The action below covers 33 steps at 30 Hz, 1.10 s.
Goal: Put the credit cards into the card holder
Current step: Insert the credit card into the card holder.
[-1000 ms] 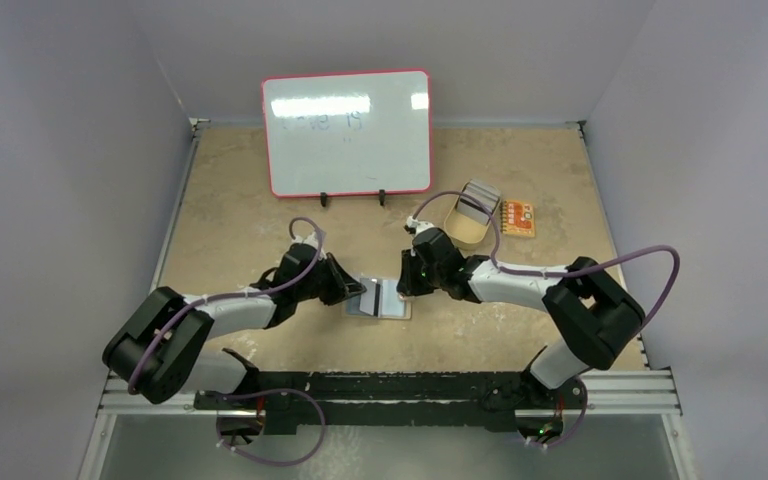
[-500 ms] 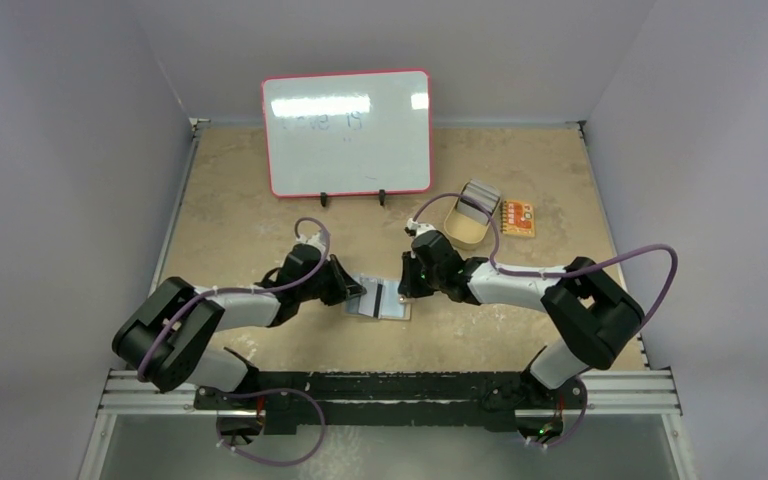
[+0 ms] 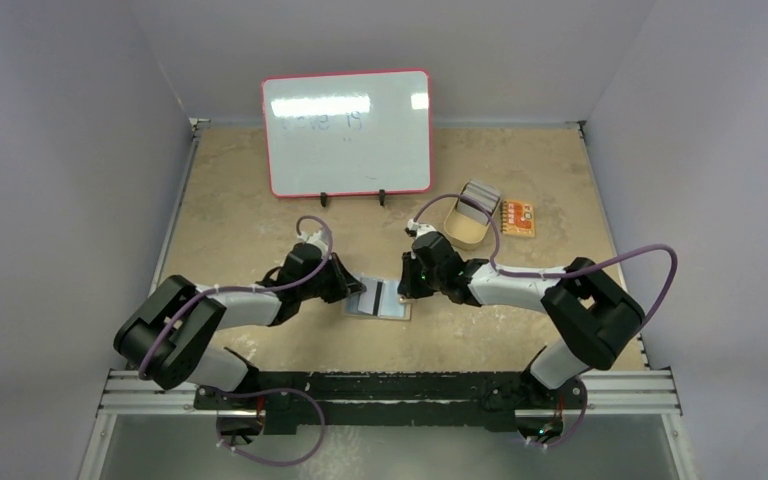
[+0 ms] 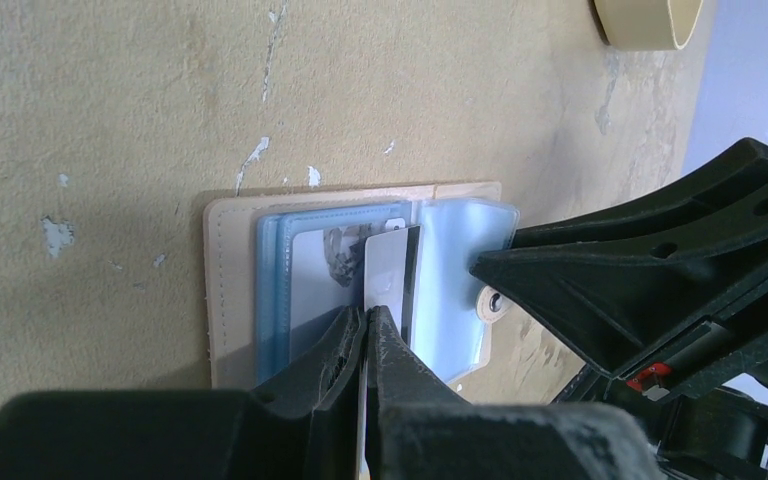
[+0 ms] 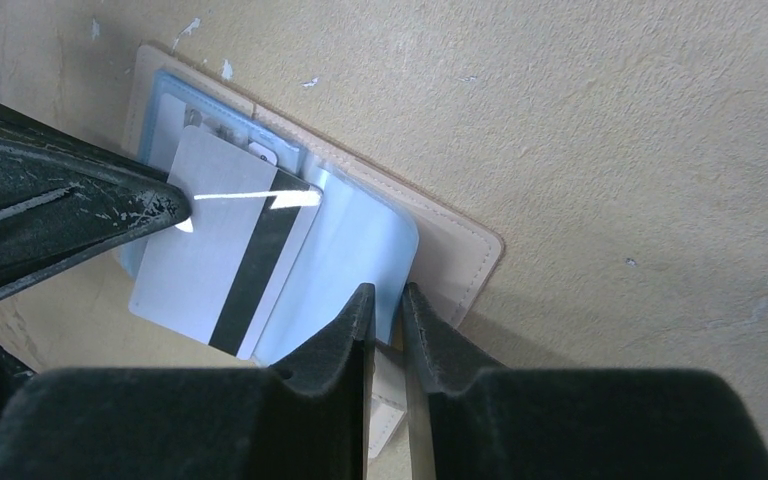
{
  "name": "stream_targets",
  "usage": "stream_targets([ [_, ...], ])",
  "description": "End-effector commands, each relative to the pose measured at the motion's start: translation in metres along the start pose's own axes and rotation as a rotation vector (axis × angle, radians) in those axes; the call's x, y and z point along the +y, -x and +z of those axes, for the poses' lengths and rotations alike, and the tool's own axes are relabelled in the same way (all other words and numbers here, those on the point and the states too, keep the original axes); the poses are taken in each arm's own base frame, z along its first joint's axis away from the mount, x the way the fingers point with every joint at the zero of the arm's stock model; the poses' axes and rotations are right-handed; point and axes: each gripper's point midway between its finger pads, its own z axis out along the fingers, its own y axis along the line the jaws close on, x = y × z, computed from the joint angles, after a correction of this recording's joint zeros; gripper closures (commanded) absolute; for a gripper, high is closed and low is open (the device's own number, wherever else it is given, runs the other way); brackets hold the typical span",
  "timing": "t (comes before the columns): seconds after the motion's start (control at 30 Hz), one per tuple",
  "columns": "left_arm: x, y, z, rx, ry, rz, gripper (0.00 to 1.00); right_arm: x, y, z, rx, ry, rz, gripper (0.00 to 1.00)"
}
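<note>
The tan card holder (image 3: 392,303) lies open on the table between both grippers, clear sleeves up. My left gripper (image 3: 355,293) is shut on a white credit card with a black stripe (image 3: 369,299). The left wrist view shows that card (image 4: 386,262) edge-on, pinched at the left gripper (image 4: 365,312), its far end over the sleeves of the holder (image 4: 230,262). My right gripper (image 3: 403,290) is nearly shut on the edge of a clear sleeve (image 5: 355,240). In the right wrist view the right gripper (image 5: 385,291) is at the holder's edge (image 5: 460,250) beside the card (image 5: 215,260).
A tan oval dish (image 3: 465,228) at the back right holds more cards (image 3: 480,197), with an orange patterned item (image 3: 519,218) beside it. A red-framed whiteboard (image 3: 347,132) stands at the back. The dish's rim shows in the left wrist view (image 4: 650,20).
My left arm has shifted a little to the right, keeping the card at the holder. The right arm has barely moved.
</note>
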Motion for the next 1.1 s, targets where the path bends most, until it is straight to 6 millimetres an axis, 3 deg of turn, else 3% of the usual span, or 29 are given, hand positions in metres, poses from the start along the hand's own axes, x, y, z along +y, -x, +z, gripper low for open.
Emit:
stream_targets([
  [0.0,0.002,0.012,-0.001,-0.066,0.021,0.019,1.00,0.001,-0.003,-0.002,-0.006,0.008,0.007,0.82],
  [0.67,-0.005,-0.002,0.008,-0.042,-0.017,0.066,1.00,0.001,-0.001,0.001,-0.005,0.002,-0.002,0.80],
  [1.07,-0.003,0.009,0.008,-0.112,-0.004,0.113,1.00,0.001,-0.004,0.003,-0.003,0.010,0.013,0.80],
])
